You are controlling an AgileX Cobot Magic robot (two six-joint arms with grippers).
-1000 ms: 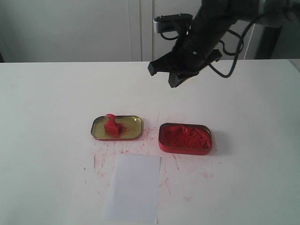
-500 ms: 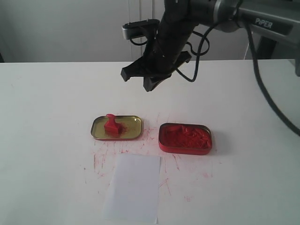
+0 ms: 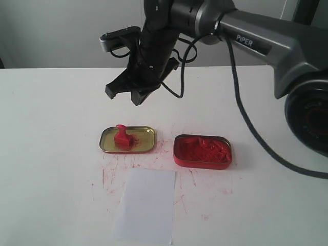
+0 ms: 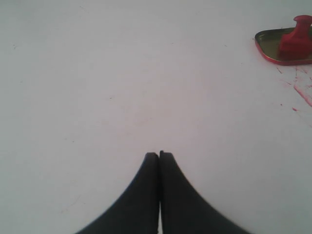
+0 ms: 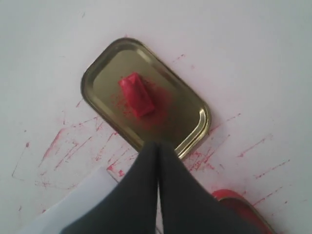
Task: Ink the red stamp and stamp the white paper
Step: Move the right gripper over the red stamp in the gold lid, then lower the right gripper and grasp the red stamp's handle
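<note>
Right gripper [image 5: 157, 145]: clenched, empty, aloft near the gold lid [image 3: 145, 135]
Red stamp [image 3: 121, 135]: upright in that lid
Left gripper [image 4: 159, 155]: clenched, empty, over the table [image 4: 97, 73]

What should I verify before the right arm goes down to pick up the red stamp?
1. Red stamp reachable: ok, it stands handle up in the gold lid.
2. Right gripper open for grasping: not ok, jaws shut together.
3. Right gripper centred over the stamp: cannot tell.
4. Ink tin uncovered: ok, red paste exposed.
5. White paper flat and free: ok.
6. Left gripper out of the way: ok, shut, over bare table.
</note>
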